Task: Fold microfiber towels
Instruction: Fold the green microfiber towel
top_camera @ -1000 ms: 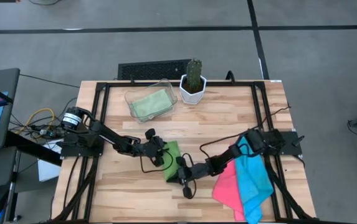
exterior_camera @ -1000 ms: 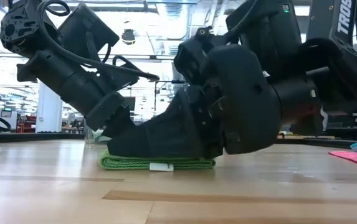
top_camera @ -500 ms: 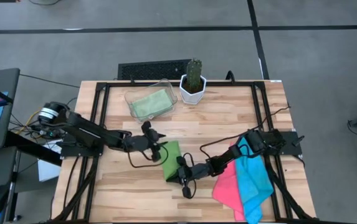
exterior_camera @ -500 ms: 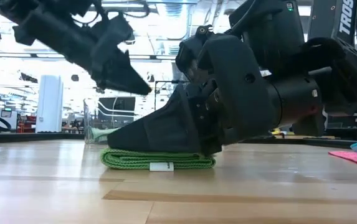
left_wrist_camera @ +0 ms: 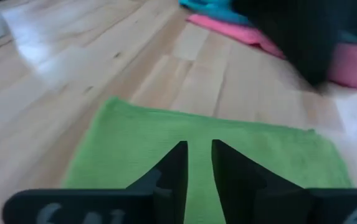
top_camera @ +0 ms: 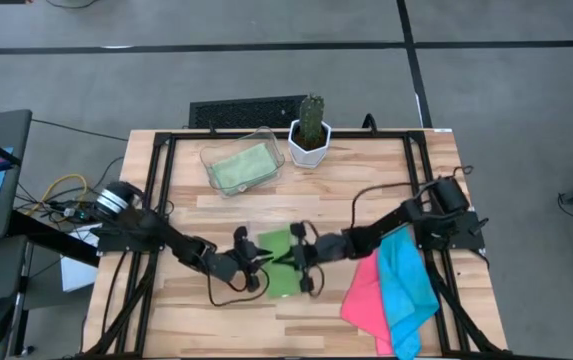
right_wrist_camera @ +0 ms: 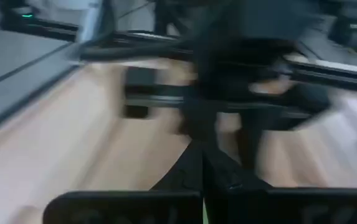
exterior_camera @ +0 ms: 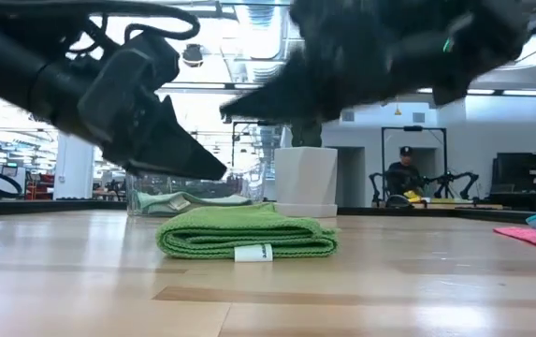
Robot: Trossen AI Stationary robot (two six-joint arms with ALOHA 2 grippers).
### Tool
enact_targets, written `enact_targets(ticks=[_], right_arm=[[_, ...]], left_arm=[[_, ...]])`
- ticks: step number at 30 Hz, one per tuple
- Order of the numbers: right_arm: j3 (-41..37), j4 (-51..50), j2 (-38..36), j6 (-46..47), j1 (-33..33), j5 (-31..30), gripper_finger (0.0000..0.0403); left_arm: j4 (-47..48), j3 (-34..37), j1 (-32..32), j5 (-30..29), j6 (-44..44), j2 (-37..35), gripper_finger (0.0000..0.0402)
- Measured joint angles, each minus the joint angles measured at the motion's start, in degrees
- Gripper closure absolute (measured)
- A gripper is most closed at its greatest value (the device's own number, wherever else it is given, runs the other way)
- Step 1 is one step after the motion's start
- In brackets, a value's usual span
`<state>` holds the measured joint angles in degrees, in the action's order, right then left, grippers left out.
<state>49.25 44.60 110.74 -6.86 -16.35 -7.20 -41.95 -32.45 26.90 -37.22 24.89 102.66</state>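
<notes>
A bright green towel (top_camera: 279, 262), folded into a thick flat bundle, lies on the table's middle, also in the low view (exterior_camera: 249, 234) and the left wrist view (left_wrist_camera: 166, 140). My left gripper (top_camera: 260, 264) hangs just above its left part (exterior_camera: 213, 171), with only a narrow gap between the fingertips (left_wrist_camera: 199, 158). My right gripper (top_camera: 297, 260) is shut (right_wrist_camera: 203, 163) and is higher above the towel's right part (exterior_camera: 244, 103). Neither touches the towel.
A clear tray (top_camera: 266, 138) with a pale green towel (top_camera: 239, 166) stands at the back, with a potted cactus (top_camera: 310, 132) beside it. Pink (top_camera: 364, 298) and cyan (top_camera: 406, 285) towels lie heaped at the right. A person (exterior_camera: 400, 167) sits far behind the table.
My right gripper, which lay on the folded towel, has risen clear of it and swung toward the far edge. My left gripper has lifted off the towel, then moved toward the near edge above it. The towel has turned a little and puffed up.
</notes>
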Motion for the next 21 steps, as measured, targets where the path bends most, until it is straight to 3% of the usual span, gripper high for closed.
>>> enact_targets(ticks=[5,8,14,21], right_arm=[[-3.6,9.9,4.7,0.4,6.1,3.7,0.0388],[-2.5,14.5,9.7,1.6,8.6,8.0,0.0389],[-0.6,16.4,18.1,9.5,14.0,9.8,0.0386],[-1.9,11.2,13.9,15.7,15.7,9.5,0.038]], left_arm=[[-12.5,-0.2,1.8,-1.2,-0.3,7.7,0.036],[-14.4,-2.1,1.9,0.4,-1.5,10.5,0.0371],[-6.4,-7.8,1.4,7.8,-1.7,13.9,0.0391],[0.1,-9.7,1.5,10.0,0.4,14.2,0.0401]])
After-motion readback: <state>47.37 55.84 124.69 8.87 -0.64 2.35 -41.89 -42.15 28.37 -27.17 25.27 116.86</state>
